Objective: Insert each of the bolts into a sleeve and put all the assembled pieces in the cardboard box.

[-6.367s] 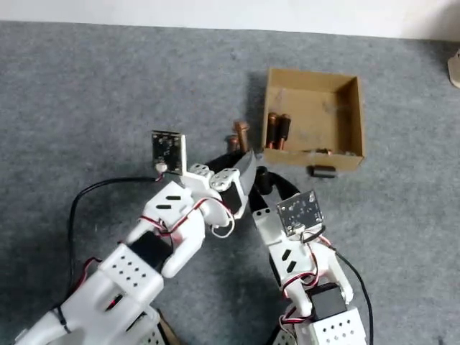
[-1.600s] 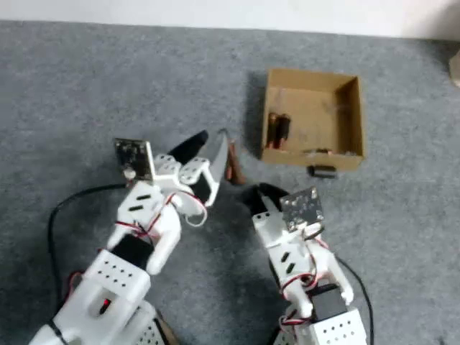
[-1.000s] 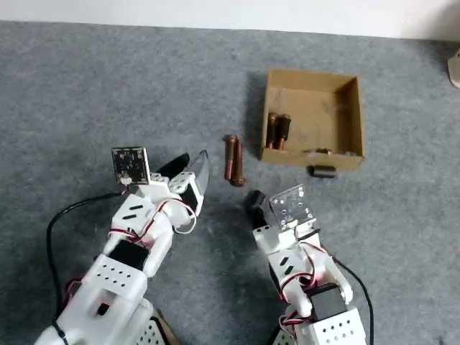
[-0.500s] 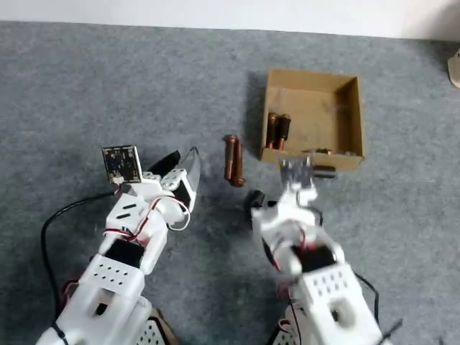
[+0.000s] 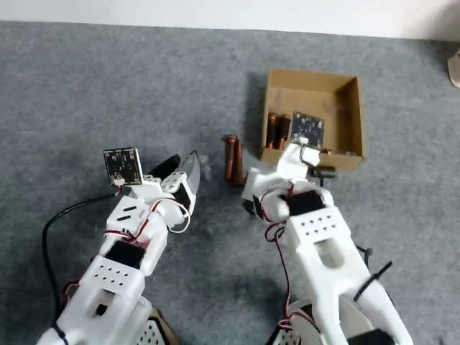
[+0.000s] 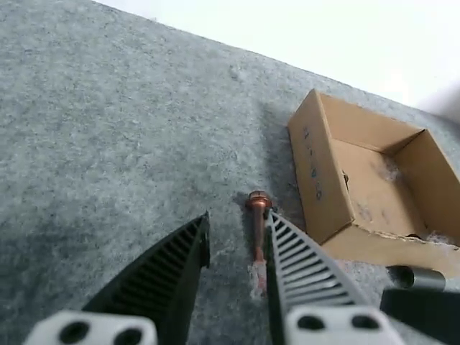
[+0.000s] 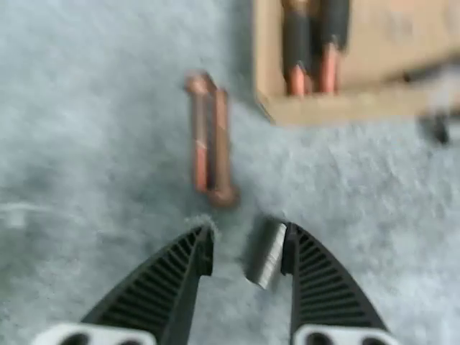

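Two copper bolts (image 5: 231,159) lie side by side on the grey carpet, left of the cardboard box (image 5: 350,115). The bolts (image 7: 208,144) sit just ahead of my right gripper (image 7: 246,233), which is part open. A dark sleeve (image 7: 266,251) lies on the carpet below its fingertips. Two assembled pieces (image 5: 277,129) rest inside the box at its left wall. My left gripper (image 5: 183,162) hangs part open above the carpet left of the bolts. Its own view has a bolt (image 6: 257,224) beyond its fingertips (image 6: 203,224). Another sleeve (image 5: 325,172) lies outside the box's front wall.
The right arm (image 5: 309,223) stretches forward, and its camera board (image 5: 307,129) hangs over the box's front edge. Open carpet (image 5: 108,86) spreads to the left and behind. A white wall edge runs along the far side.
The left gripper has let the bolts lie on the carpet and drawn back to the left. The right gripper has turned downward and opened just behind the bolts.
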Action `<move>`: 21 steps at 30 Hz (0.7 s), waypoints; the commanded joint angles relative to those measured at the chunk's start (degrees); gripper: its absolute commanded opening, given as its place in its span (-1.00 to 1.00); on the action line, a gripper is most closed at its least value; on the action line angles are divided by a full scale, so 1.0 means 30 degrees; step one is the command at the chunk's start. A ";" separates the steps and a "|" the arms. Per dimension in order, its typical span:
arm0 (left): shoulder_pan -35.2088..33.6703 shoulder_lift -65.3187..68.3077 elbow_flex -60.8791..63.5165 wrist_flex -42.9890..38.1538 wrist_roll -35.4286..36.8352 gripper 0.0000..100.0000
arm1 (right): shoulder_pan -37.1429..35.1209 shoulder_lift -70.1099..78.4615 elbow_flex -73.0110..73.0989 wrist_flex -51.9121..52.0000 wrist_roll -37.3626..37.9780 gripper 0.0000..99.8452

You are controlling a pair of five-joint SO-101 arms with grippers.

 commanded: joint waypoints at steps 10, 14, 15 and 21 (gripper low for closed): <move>-0.0190 0.0073 -0.0073 -0.0410 -0.0176 -0.76 | 0.1011 0.6462 -0.8132 0.6022 -0.1582 -0.70; -0.0190 0.0073 -0.0073 -0.0410 -0.0176 -0.76 | 0.0923 0.8835 -1.0183 0.7399 -0.2344 -0.70; -0.0190 0.0073 -0.0073 -0.0410 -0.0176 -0.76 | 0.0894 0.9363 -1.0476 0.7487 -0.2344 -0.70; -0.0190 0.0073 -0.0073 -0.0410 -0.0176 -0.76 | 0.0806 1.2000 -1.0886 0.7370 -0.3458 -0.70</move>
